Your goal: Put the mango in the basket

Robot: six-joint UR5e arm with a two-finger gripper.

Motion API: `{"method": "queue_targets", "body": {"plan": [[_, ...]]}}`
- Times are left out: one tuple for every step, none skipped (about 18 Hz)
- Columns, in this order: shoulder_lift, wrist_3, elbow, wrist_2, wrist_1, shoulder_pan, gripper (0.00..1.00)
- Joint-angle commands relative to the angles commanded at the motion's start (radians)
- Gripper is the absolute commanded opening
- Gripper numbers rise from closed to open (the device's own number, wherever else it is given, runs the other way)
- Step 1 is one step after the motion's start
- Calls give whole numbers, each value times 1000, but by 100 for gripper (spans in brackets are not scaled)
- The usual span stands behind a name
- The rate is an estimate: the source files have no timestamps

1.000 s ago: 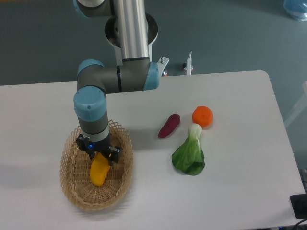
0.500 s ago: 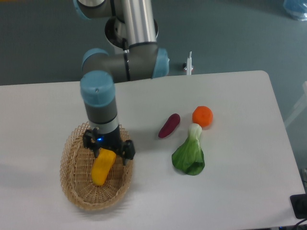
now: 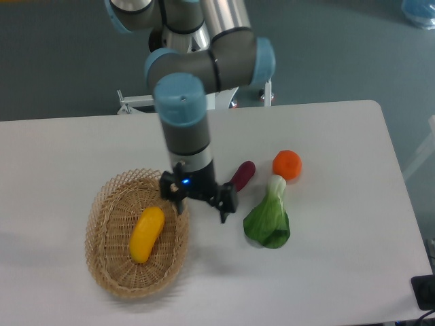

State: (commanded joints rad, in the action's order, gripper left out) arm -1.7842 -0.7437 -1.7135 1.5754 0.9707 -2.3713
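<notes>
Lifted away toward the table's middle, the gripper point(image 3: 202, 204) hangs with fingers apart, leaving the mango point(image 3: 147, 234) in the basket point(image 3: 109, 272) near the left edge.

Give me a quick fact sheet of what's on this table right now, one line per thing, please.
mango: lying loose inside the basket, nothing holding it
basket: woven wicker, at the table's front left
gripper: open and empty, just right of the basket's rim, fingers pointing down
purple vegetable: on the table, partly hidden behind the gripper
orange fruit: on the table, next to the leafy green's stalk
leafy green: flat on the table, right of the gripper
task status: mango appears placed
</notes>
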Motion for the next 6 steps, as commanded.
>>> {"method": "queue_targets", "body": {"plan": [[15, -22, 0, 0, 22, -20, 100], [28, -34, 2, 0, 37, -40, 100], [37, -49, 0, 0, 43, -61, 100], [42, -71, 0, 0, 52, -74, 100], [46, -95, 0, 0, 63, -83, 100], [48, -115, -2, 2, 74, -95, 100]]}}
